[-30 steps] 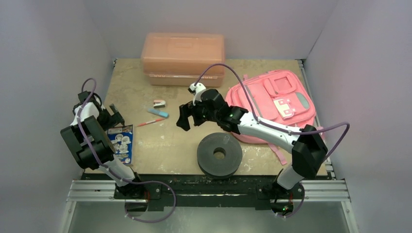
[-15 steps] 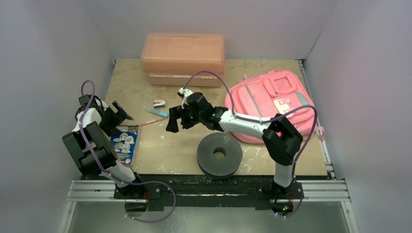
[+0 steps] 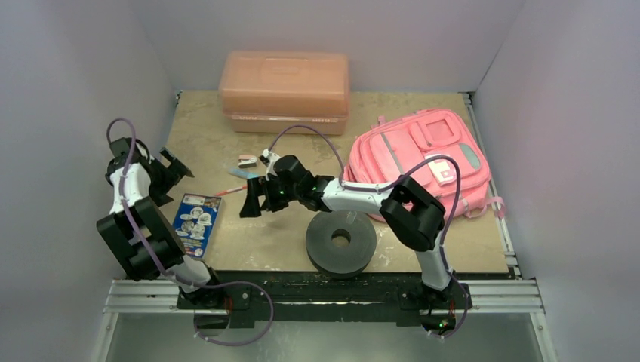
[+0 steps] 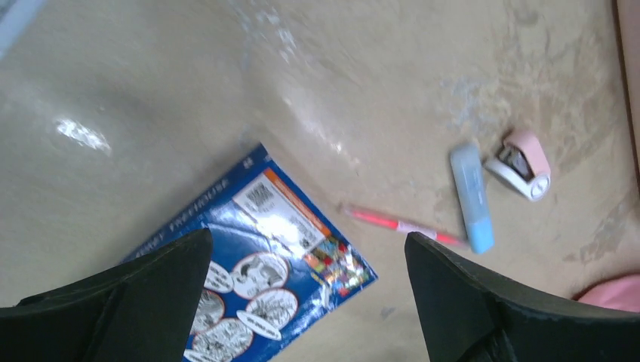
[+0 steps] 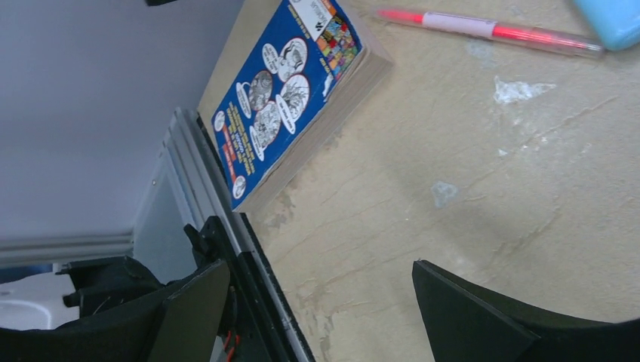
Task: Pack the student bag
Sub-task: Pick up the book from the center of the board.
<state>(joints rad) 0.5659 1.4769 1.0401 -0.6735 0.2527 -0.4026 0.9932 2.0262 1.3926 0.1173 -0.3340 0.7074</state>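
Observation:
The bright-pink student bag (image 3: 423, 162) lies flat at the right of the table, closed. A blue book (image 3: 195, 216) lies at the left front; it also shows in the left wrist view (image 4: 256, 286) and the right wrist view (image 5: 290, 98). A red pen (image 3: 232, 190), a light-blue marker (image 3: 240, 174) and a small pink-and-white item (image 3: 247, 160) lie mid-table. My right gripper (image 3: 251, 202) is open and empty, low over the table to the right of the book. My left gripper (image 3: 172, 166) is open and empty above the table's left edge, beyond the book.
A rigid salmon-pink plastic box (image 3: 284, 89) stands at the back. A black roll of tape (image 3: 340, 240) lies at the front centre, right under my right arm. Grey walls close in the left, back and right sides.
My right arm has reached leftward, from mid-table towards the book. My left gripper has lifted off the book, which now lies uncovered and slightly turned.

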